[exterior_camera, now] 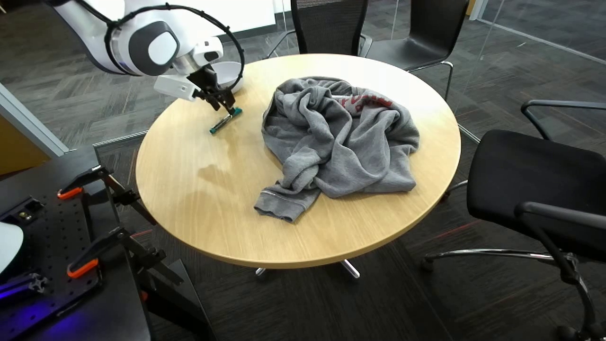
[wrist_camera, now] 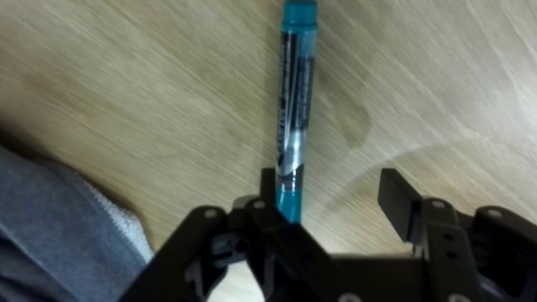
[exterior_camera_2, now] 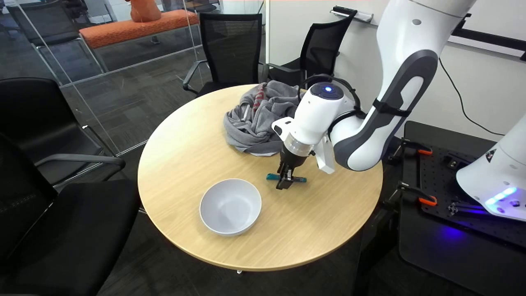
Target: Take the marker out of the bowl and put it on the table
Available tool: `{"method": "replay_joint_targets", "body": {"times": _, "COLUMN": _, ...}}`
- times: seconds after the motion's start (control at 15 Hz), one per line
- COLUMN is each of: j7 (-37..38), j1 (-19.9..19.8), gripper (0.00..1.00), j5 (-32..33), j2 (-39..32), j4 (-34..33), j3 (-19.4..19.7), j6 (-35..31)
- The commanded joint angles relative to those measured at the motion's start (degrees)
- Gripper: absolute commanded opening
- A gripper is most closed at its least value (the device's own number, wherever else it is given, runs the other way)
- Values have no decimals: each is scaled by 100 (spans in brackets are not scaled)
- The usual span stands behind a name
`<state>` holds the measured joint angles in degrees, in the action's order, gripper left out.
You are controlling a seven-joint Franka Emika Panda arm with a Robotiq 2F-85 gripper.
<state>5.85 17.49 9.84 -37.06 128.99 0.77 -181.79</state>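
The marker (wrist_camera: 293, 105) is a thin teal-green pen with a dark and silver label. It lies on the light wooden table (exterior_camera: 199, 189), outside the bowl, and shows in both exterior views (exterior_camera: 221, 124) (exterior_camera_2: 300, 179). My gripper (wrist_camera: 329, 184) is open, with the marker's near end between its fingers, close beside the left finger and well apart from the right one. That end is partly hidden by the finger. The gripper is low over the table in both exterior views (exterior_camera: 225, 105) (exterior_camera_2: 284, 183). The pale grey-white bowl (exterior_camera_2: 230, 207) stands upright beside the gripper; its visible inside is bare.
A heap of grey cloth (exterior_camera: 341, 137) covers much of the table; its edge shows in the wrist view (wrist_camera: 63, 226). In an exterior view the bowl (exterior_camera: 228, 71) is partly behind the gripper. Black chairs (exterior_camera: 539, 184) stand round the table.
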Motion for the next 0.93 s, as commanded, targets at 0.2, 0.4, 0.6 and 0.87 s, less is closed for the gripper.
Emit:
{"method": "replay_joint_targets", "body": {"times": 0.2, "j7": -162, "j1": 150, "gripper": 100, "j5": -180, "j2": 185, "j4": 16, "j3": 140, "j6": -2}}
{"method": "replay_joint_targets", "body": {"times": 0.4, "j7": -100, "j1": 338, "gripper": 100, "j5": -189, "j2": 469, "j4": 168, "j3": 316, "j6": 42}}
{"method": "replay_joint_targets", "body": {"times": 0.6, "j7": -16, "j1": 637, "gripper": 100, "j5": -192, "j2": 888, "j4": 384, "j3": 598, "j6": 135}}
{"method": "replay_joint_targets", "body": {"times": 0.87, "j7": -34, "j1": 670, "gripper": 100, "j5": -169, "j2": 1594, "j4": 764, "j3": 550, "j6": 446}}
